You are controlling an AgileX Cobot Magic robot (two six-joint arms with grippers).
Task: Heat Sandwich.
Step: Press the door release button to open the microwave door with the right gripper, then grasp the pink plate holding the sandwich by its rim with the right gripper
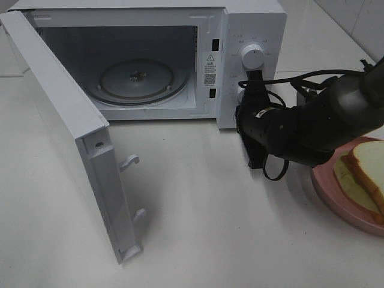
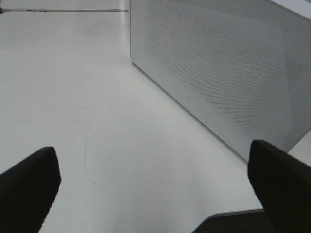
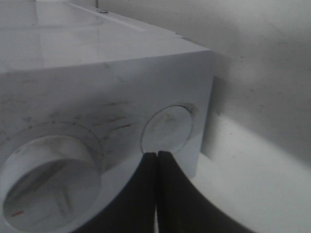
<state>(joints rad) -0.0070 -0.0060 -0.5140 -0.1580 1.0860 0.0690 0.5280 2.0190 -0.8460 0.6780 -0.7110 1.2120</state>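
The sandwich [image 1: 366, 171], white bread with a pale filling, lies on a pink plate [image 1: 333, 195] at the right edge of the table. The white microwave [image 1: 252, 24] stands at the back with its door [image 1: 66, 120] swung wide open to the left and a bare glass turntable [image 1: 137, 81] inside. My right gripper [image 1: 250, 81] is shut and empty, its tips against the control panel. In the right wrist view the right gripper [image 3: 156, 155] meets the rim of a round button [image 3: 167, 127]. My left gripper [image 2: 150, 148] is open and empty beside the door's outer face [image 2: 218, 73].
The upper knob [image 1: 252, 57] sits just above the right gripper, and a second, larger knob [image 3: 48, 179] shows in the right wrist view. The right arm [image 1: 300, 129] and its cables lie between the microwave and the plate. Two door latch hooks [image 1: 129, 161] stick out towards the table's middle.
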